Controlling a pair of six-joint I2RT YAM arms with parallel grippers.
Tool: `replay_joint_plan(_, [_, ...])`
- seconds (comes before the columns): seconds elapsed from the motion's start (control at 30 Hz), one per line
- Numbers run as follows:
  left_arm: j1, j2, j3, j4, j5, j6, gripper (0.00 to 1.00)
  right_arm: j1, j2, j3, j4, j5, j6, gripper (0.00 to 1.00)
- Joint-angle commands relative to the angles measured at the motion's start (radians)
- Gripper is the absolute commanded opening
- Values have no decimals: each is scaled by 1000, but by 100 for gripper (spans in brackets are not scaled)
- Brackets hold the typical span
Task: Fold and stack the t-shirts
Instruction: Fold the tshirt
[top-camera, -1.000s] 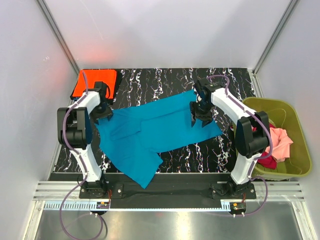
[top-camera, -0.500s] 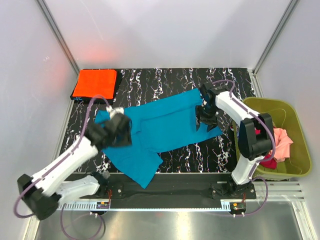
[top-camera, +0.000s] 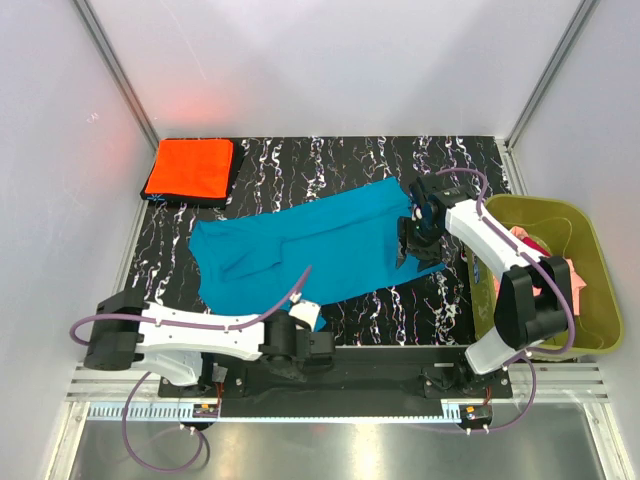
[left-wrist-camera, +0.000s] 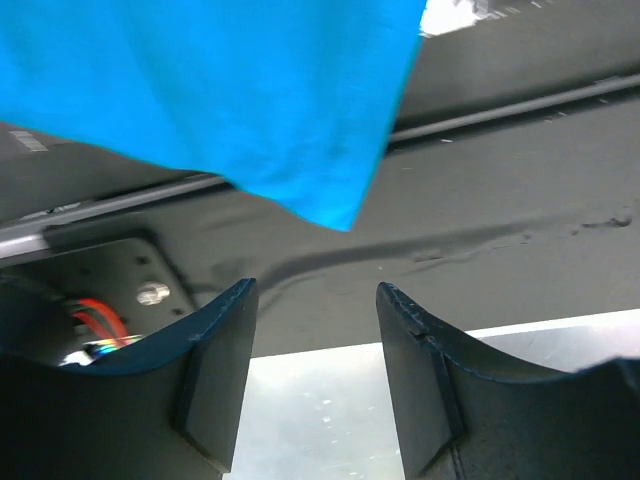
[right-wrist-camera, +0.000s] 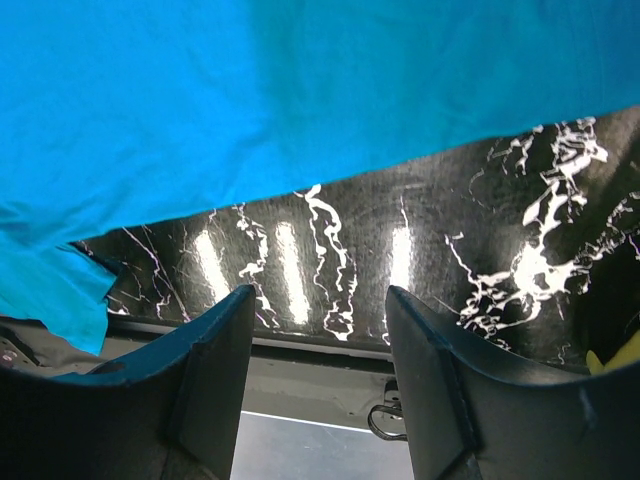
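A teal-blue t-shirt (top-camera: 310, 245) lies spread out across the middle of the black marbled table. Its near corner (left-wrist-camera: 300, 120) hangs over the front edge, just below my left gripper. A bright orange t-shirt (top-camera: 190, 168) lies folded at the back left. Pink and magenta-red shirts (top-camera: 578, 285) sit in the bin. My left gripper (top-camera: 312, 347) is low at the table's near edge, open and empty (left-wrist-camera: 315, 292). My right gripper (top-camera: 410, 245) hovers over the teal shirt's right edge (right-wrist-camera: 300, 90), open and empty (right-wrist-camera: 320, 295).
An olive-green plastic bin (top-camera: 590, 235) stands off the table's right side, partly behind my right arm. The black rail and arm bases (top-camera: 440, 378) run along the near edge. White walls close in the back and sides.
My left arm has swung from the shirt's back left corner down to the table's near edge. My right gripper has drifted slightly right along the shirt's edge.
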Motion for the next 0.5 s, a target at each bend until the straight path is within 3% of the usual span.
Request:
replay_joint_plan(0.0, [-31,40,37,101,24,-57,56,2,-74,-20,-8,26,10,63])
replay_joint_plan(0.47, [-18,100,-114,223,64,-48,49,0,-177,-98,-4,4,1,63])
